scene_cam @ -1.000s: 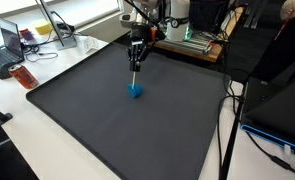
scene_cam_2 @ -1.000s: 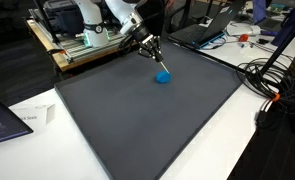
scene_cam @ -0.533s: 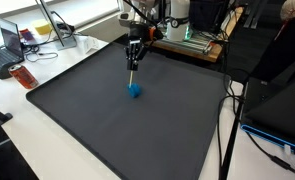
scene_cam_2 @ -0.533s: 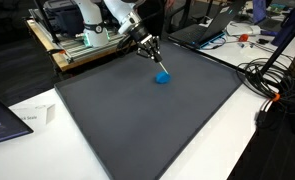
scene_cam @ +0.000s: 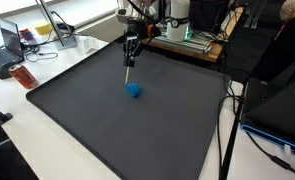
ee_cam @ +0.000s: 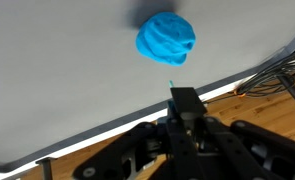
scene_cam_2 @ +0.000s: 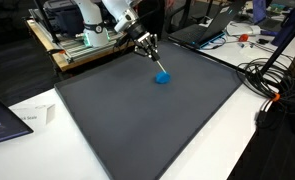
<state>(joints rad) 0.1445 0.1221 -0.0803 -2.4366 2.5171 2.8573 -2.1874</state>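
I am clenching my gripper on one thin stick. Its top end is hiding between my jaws, so I cannot make out what kind of tool it is. One dark mat is spreading wide to my left and ahead of me. One blue crumpled wad is lying just beyond the stick's teal tip, not touching it. The mat's edge is running close behind me, and cables are bunching off to my right.
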